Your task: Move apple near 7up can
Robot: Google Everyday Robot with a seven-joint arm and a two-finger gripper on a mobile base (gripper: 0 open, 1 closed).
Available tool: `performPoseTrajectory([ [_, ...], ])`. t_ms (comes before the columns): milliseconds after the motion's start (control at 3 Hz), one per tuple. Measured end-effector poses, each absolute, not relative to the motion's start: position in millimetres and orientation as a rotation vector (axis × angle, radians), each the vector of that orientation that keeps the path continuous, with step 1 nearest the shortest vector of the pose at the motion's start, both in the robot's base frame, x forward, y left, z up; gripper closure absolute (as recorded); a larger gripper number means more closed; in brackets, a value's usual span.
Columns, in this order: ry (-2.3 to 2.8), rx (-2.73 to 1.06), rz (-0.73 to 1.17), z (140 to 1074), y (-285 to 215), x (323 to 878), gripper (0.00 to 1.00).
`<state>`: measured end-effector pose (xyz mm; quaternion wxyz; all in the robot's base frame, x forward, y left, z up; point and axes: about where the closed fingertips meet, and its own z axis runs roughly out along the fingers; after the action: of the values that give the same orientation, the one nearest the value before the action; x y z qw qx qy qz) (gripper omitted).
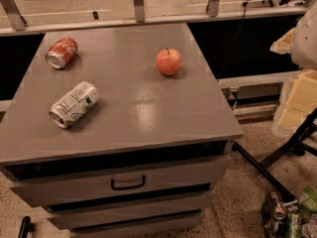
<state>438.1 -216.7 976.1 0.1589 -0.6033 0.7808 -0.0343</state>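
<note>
Only the right edge shows what seems to be the robot's arm: a rounded shell of pale cream-white, smooth and softly curved, with a yellowish patch at its left rim. Below it are blocky segments in a warmer cream-yellow, flat-faced and square-cornered, with darker seams between them. These segments are the gripper's open fingers.

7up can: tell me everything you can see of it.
The 7up can is a silvery-white metal soda can with green markings. It lies on its side at the front left of the grey cabinet top, one end turned toward the front-left edge. Only the cabinet top touches it. The red can lies apart behind it, and the apple sits well off to its right. The claw is in view at the right edge, well away from the can.
</note>
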Motion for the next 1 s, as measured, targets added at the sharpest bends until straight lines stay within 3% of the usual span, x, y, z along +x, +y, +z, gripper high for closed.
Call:
performPoseTrajectory([
  [667,2.193,-1.740,-0.055,974,-209,448,0.00],
  [1000,2.084,-1.779,-0.003,974,-189,487,0.00],
])
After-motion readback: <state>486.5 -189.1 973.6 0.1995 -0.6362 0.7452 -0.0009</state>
